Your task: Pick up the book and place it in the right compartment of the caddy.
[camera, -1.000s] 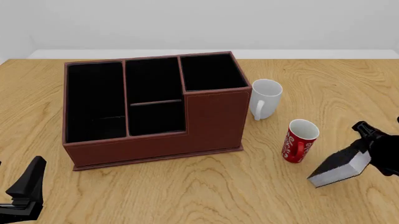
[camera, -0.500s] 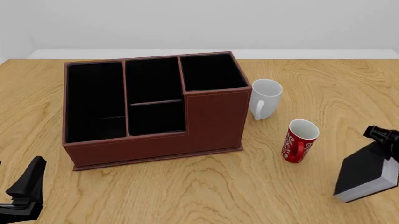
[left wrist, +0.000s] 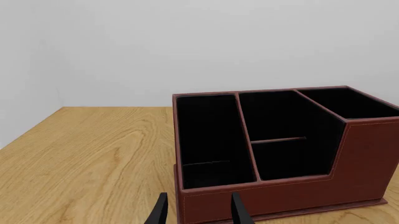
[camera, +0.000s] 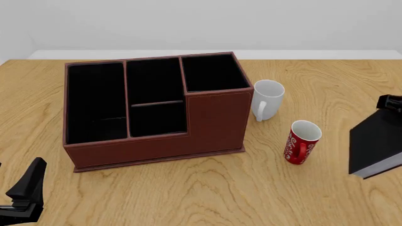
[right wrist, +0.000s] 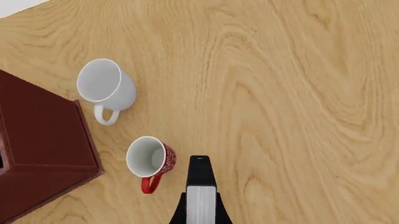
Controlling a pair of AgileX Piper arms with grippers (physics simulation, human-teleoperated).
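The book (camera: 375, 143), black with white page edges, hangs tilted in the air at the far right of the front view, held by my right gripper (camera: 390, 102), which is mostly out of frame. In the right wrist view the book (right wrist: 201, 196) sits edge-on between the shut fingers, high above the table. The reddish-brown caddy (camera: 213, 122) stands left of centre with its black compartments open upward; its right compartment is at the back right. My left gripper (camera: 25, 188) is open and empty near the front left corner, facing the caddy (left wrist: 367, 154).
A red mug (camera: 301, 142) stands right of the caddy, just left of the held book; it also shows in the right wrist view (right wrist: 149, 161). A white mug (camera: 267, 100) stands against the caddy's right side. The wooden table runs to a white wall.
My right gripper has lifted the book up and to the right, away from the table surface and the red mug. The left arm has not moved.
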